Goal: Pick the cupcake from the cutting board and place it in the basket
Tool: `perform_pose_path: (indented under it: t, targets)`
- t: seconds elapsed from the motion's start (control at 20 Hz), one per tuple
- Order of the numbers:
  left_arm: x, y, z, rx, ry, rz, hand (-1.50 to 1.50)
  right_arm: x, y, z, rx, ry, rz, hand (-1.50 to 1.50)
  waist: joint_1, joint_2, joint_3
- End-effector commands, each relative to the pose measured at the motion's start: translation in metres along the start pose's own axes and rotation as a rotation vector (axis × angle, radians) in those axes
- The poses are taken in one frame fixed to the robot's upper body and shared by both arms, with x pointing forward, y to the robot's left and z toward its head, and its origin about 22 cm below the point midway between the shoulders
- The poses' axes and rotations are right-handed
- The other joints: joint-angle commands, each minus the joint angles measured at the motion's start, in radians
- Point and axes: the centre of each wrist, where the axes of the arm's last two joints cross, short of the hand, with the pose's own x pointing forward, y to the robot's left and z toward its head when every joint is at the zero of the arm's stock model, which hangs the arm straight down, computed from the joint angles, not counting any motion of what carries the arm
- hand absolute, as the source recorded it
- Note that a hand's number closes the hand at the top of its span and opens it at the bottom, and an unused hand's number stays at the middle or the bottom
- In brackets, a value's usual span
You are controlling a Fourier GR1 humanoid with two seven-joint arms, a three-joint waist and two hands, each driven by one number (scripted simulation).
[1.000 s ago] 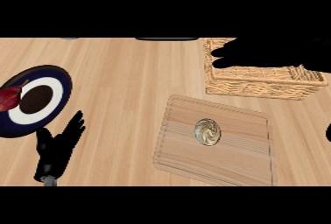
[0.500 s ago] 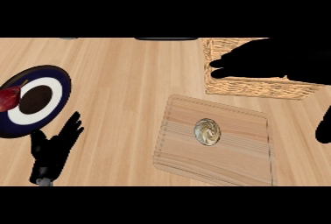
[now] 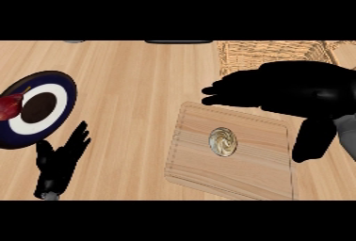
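Note:
The cupcake (image 3: 222,141), seen from above as a small round swirl, sits in the middle of the wooden cutting board (image 3: 257,167). My right hand (image 3: 299,92) hovers over the board's far edge and right side, large in the head view, fingers stretched left and thumb hanging down at the right; it is open and holds nothing. It hides most of the wicker basket (image 3: 257,52) at the top right. My left hand (image 3: 61,160) rests open at the lower left, fingers up.
A dark blue and white plate (image 3: 49,106) lies at the left with a red item (image 3: 10,106) on its left rim. Bare wooden counter lies between the plate and the cutting board.
My right hand has come down and left from over the basket toward the cutting board, now covering the board's far edge. The cupcake and left hand have not moved.

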Motion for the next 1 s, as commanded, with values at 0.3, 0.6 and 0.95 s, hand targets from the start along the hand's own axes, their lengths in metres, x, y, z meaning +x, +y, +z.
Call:
perform_pose_path:
  t: [0.3, 0.6, 0.95]
  targets:
    - [-0.021, 0.000, 0.003, 0.017, 0.147, 0.010, 0.00, -0.011, 0.055, -0.032, 0.046, 0.045, 0.051, -1.50, 0.000, 0.009, -0.012]
    - [-0.036, 0.002, 0.010, 0.010, 0.155, 0.005, 0.00, -0.007, 0.098, -0.058, 0.042, 0.041, 0.031, -1.50, -0.002, 0.008, -0.012]
    - [-0.039, -0.002, 0.009, -0.013, 0.177, -0.020, 0.00, -0.027, 0.102, -0.069, 0.014, 0.045, 0.037, -1.50, 0.001, 0.010, -0.012]
